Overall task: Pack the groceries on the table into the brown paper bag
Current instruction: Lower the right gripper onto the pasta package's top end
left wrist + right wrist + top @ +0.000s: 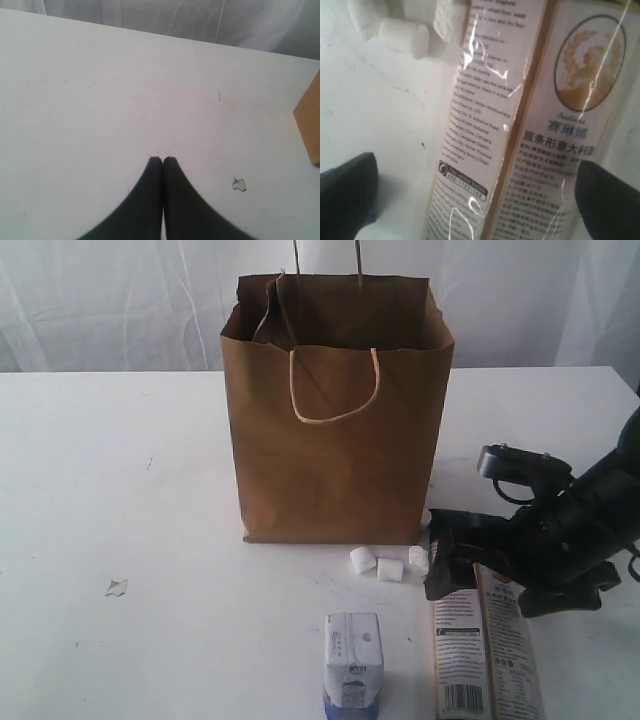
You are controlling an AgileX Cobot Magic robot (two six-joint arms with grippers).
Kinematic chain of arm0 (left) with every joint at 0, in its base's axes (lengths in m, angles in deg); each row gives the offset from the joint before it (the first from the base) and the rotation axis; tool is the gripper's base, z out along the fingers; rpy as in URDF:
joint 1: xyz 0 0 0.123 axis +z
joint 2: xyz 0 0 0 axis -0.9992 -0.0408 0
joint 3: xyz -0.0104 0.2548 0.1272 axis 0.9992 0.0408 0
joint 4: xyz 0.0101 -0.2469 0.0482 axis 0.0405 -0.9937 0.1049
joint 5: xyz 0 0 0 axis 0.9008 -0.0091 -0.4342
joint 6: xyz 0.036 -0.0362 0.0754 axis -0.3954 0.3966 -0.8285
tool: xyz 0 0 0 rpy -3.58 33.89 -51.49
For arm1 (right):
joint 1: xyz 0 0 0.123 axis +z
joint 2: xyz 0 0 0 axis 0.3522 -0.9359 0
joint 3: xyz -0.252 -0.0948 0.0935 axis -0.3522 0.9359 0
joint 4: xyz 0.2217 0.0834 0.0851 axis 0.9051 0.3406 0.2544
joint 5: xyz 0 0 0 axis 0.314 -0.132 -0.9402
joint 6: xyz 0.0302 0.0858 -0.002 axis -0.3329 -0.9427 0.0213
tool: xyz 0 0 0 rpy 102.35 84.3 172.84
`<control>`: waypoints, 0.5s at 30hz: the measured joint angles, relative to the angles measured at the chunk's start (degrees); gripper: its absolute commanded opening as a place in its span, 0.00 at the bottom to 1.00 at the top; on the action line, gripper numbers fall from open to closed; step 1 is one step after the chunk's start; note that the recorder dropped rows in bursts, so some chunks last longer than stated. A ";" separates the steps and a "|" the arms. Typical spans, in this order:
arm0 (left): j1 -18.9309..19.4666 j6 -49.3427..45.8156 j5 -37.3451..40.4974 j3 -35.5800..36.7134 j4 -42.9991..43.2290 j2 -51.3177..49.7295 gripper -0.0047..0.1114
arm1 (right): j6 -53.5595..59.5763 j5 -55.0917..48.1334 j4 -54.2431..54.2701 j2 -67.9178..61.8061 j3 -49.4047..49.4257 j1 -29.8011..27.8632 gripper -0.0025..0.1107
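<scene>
From the exterior view I cannot see into the tall brown kraft paper bag (335, 430), so whatever it holds is hidden. It stands upright at the middle of the large flat white tabletop (150, 490). The small white-blue carton (352, 665) stands in front of the bag, its base cut off by the frame edge.

The long printed packet (487, 650) lies flat on the table to the right of the carton. Its barcode end runs out of view and its far end is covered by the right gripper (477, 200). The packet's long axis runs from near the bag's right corner towards the camera.

The right gripper's fingers are spread wide on either side of the packet. I cannot tell whether they touch it. Three small white marshmallows (388, 566) sit just beside that gripper. The left gripper (163, 160) is pressed together over bare table, holding nothing.
</scene>
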 measured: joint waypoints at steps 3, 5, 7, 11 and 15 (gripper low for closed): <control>0.00 0.00 0.00 0.00 0.00 0.00 0.04 | 0.69 3.19 0.00 0.00 -0.48 0.00 0.95; 0.00 0.00 0.00 0.00 0.00 0.00 0.04 | 0.82 6.02 0.00 0.00 -0.70 0.00 0.95; 0.00 0.00 0.00 0.00 0.00 0.00 0.04 | 1.20 7.86 0.13 0.00 -0.84 0.00 0.95; 0.00 0.00 -0.11 0.00 0.00 0.00 0.04 | 2.75 8.41 -2.88 -0.50 -0.83 0.00 0.95; 0.00 0.33 -0.11 0.00 0.00 0.00 0.04 | 0.79 8.50 -5.87 -2.72 -1.34 0.39 0.95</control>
